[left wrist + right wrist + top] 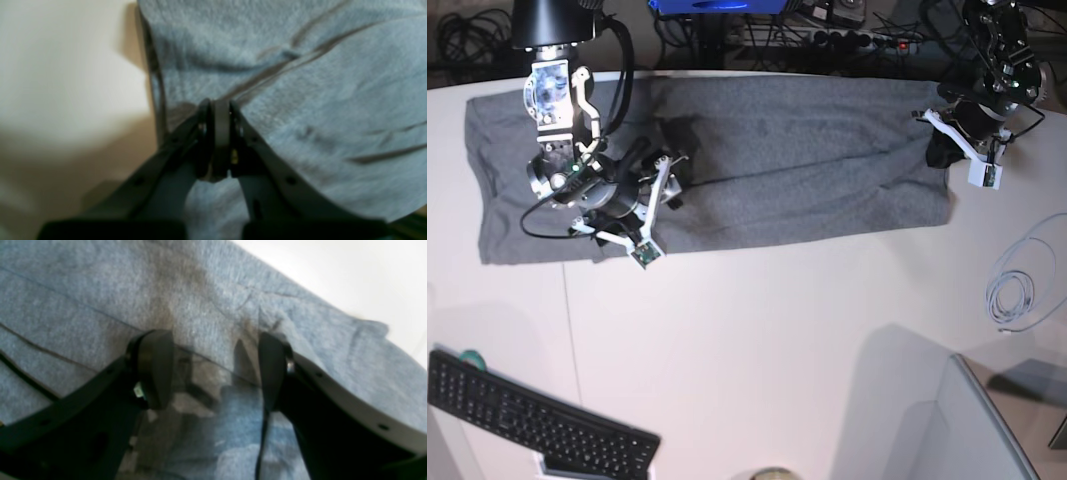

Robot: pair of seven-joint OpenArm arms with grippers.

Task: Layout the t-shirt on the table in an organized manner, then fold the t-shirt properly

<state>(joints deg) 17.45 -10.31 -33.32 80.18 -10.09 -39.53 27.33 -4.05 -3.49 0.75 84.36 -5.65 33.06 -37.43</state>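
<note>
The grey t-shirt [787,160] lies spread in a long band across the far part of the white table [757,340]. My left gripper [942,150] is at the shirt's right end. In the left wrist view the left gripper [217,106] is shut, pinching the t-shirt [300,83] near its edge, with creases running out from the tips. My right gripper [662,165] stands over the shirt's left part. In the right wrist view the right gripper [213,366] is open, fingertips [155,366] down at the t-shirt [83,300], nothing gripped between them.
A black keyboard [537,420] lies at the front left. A coiled white cable [1017,290] rests at the right edge, with a grey box corner [987,430] at the front right. Dark cables [827,35] run behind the table. A thin seam [570,340] crosses the tabletop.
</note>
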